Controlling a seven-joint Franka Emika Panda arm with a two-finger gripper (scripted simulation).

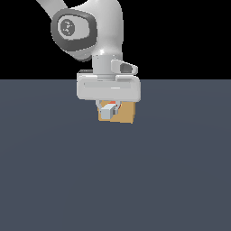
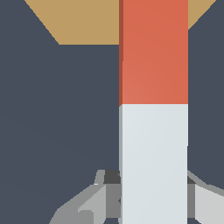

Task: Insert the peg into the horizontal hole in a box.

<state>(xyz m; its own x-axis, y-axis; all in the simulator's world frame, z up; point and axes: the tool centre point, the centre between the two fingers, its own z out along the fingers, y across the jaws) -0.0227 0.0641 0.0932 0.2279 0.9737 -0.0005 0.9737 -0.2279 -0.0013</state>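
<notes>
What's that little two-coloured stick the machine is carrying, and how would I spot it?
Find the white arm's gripper over the dark floor, just in front of the tan box. Between its grey fingers sits the peg, a thin square bar. Only it is half pale grey-white, half orange-red.

Arm point(image 1: 97, 27) is all glossy white rounded shells, with a dark grey oval cap point(image 1: 72, 28) on the joint that's got a lighter grey ring in it. Hand point(image 1: 108, 88) is a wide white block; the jaws underneath are plain grey, blocky.

Grey-and-orange peg point(image 2: 153, 109) points orange end toward tan box point(image 1: 127, 113)
</notes>
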